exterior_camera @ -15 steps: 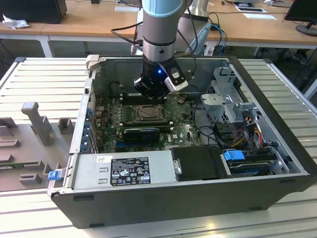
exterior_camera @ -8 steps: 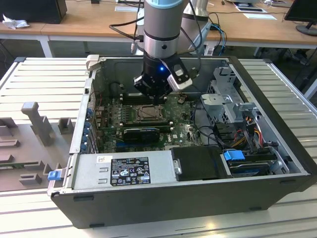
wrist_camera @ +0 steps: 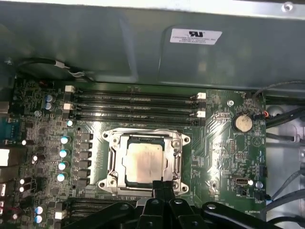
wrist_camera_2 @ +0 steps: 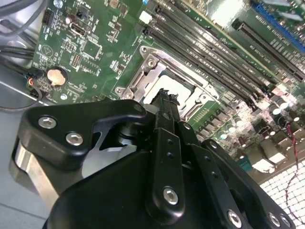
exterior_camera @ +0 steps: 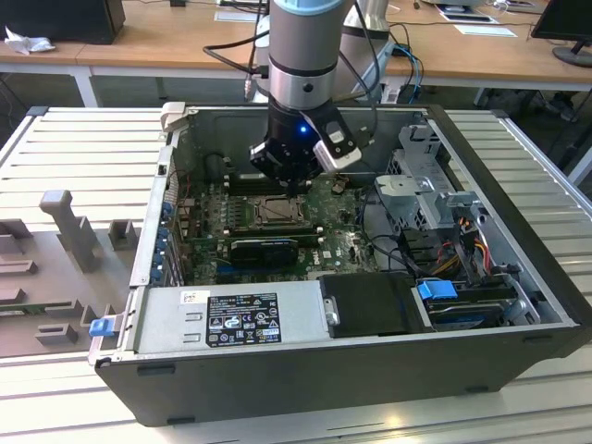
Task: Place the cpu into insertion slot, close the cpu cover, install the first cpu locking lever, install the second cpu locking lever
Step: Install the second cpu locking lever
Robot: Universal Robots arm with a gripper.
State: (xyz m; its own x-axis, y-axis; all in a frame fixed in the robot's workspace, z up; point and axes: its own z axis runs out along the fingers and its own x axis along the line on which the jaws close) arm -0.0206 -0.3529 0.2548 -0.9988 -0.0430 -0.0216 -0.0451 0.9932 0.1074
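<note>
Tool [wrist_camera: 162, 187]: it hangs low over the open computer case [exterior_camera: 518, 305], at one edge of the insertion slot [wrist_camera: 110, 155]; fingers pressed together, holding nothing.
Cpu [wrist_camera: 144, 162]: pale square, lying flat inside the insertion slot on the green motherboard [wrist_camera: 217, 143].
Cpu cover [wrist_camera: 177, 164]: metal frame lying down around the cpu.
Memory slots [wrist_camera: 136, 105]: long, black, just beside the socket.

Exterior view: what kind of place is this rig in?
Probably a lab or office workshop. An open computer case lies on a ribbed metal workbench with the arm's gripper down over its motherboard; behind run wooden desks with cables and monitor stands.
</note>
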